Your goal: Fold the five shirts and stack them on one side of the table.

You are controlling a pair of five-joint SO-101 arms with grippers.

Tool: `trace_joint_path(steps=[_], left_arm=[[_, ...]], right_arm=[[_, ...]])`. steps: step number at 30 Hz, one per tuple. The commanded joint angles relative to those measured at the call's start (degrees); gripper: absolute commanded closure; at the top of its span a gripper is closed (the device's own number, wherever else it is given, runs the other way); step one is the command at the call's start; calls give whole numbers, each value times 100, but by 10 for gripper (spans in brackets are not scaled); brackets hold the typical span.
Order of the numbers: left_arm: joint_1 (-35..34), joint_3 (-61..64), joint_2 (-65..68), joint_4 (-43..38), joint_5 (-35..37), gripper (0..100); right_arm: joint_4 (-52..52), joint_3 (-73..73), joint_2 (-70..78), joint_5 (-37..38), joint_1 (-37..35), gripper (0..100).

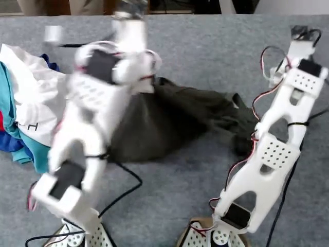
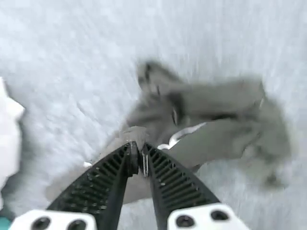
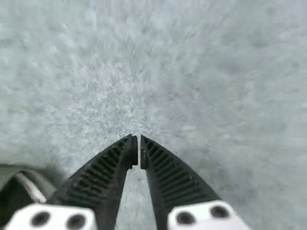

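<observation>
A dark olive shirt (image 1: pixel 169 118) lies crumpled mid-table, one end pulled up towards my left arm (image 1: pixel 97 87). My left gripper (image 2: pixel 138 160) is shut on a fold of this dark shirt (image 2: pixel 216 120), and the rest hangs and trails on the grey table below it. A heap of unfolded shirts sits at the table's left edge: white (image 1: pixel 31 98), teal (image 1: pixel 10 103) and blue (image 1: pixel 7 141). My right gripper (image 3: pixel 139 143) is shut with nothing in it, above bare table. In the high view it sits at the far right (image 1: pixel 303 38).
The table is covered in grey cloth (image 1: pixel 216 51). A corner of the dark shirt (image 3: pixel 19 187) shows beside my right gripper. Black cables (image 1: pixel 123 190) run over the table near the arm bases. Bare cloth lies at the back and front right.
</observation>
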Motion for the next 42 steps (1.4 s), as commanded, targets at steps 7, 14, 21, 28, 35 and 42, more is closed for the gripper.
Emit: trace_joint_path(steps=[7, 14, 21, 28, 35, 42], left_arm=[[-607, 1424, -1780, 53, 9, 982], [-695, 2857, -2422, -281, 0, 982], [-1037, 4457, -3187, -1178, -202, 982], [-1248, 5371, -4207, -1556, -316, 982], [-1257, 5829, -4831, -1556, -607, 982], [-1609, 6330, -4936, -1512, -598, 982]], right_arm=[[1916, -2079, -980, 1837, 31, 808], [2558, -2369, -1349, 3481, 400, 955], [2549, -110, -2730, 4765, 488, 942], [2532, 2510, -4708, 6673, 444, 940], [2505, 5279, -6659, 6866, -330, 941], [1943, 8136, -8163, 7253, -840, 941]])
